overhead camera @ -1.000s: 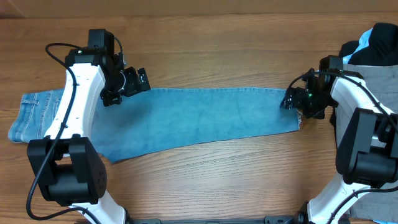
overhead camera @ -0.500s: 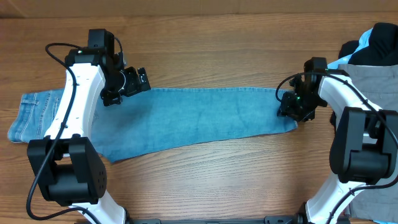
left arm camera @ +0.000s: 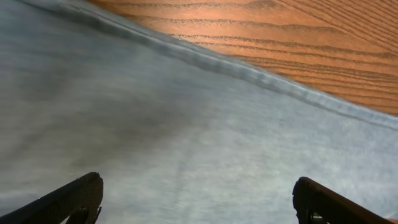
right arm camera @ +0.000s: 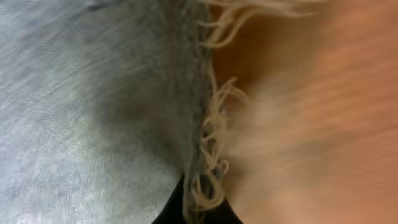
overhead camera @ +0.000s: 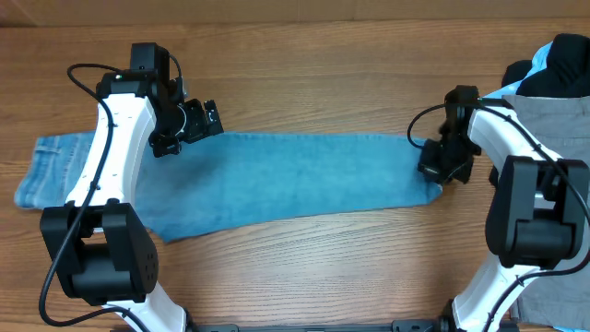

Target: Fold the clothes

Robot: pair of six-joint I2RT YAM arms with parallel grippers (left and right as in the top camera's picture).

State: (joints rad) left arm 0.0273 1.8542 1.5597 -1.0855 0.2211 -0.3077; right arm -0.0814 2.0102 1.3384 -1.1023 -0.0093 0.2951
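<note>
A: Wherever checked, lies flat: jeans (overhead camera: 295,180) lengthwise across table (overhead camera: 323,74), frayed hem (right arm camera: 208,143) at right end.
B: Left gripper (overhead camera: 208,118)?
A: Hovers well above upper edge, fingers (left arm camera: 81,193) spread wide, arm arched in from front.
B: Right gripper (overhead camera: 433,171)?
A: Sits low, elbow bent inward, pinching the frayed hem.

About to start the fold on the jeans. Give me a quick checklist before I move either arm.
1. Light-blue denim jeans spread flat on the wooden table: ok.
2. Left gripper open over the denim near its upper edge: ok.
3. Right gripper at the frayed hem: ok.
4. Right gripper closed on that hem: ok.
5. Pile of grey, black and pale-blue garments apart from the jeans: ok.
</note>
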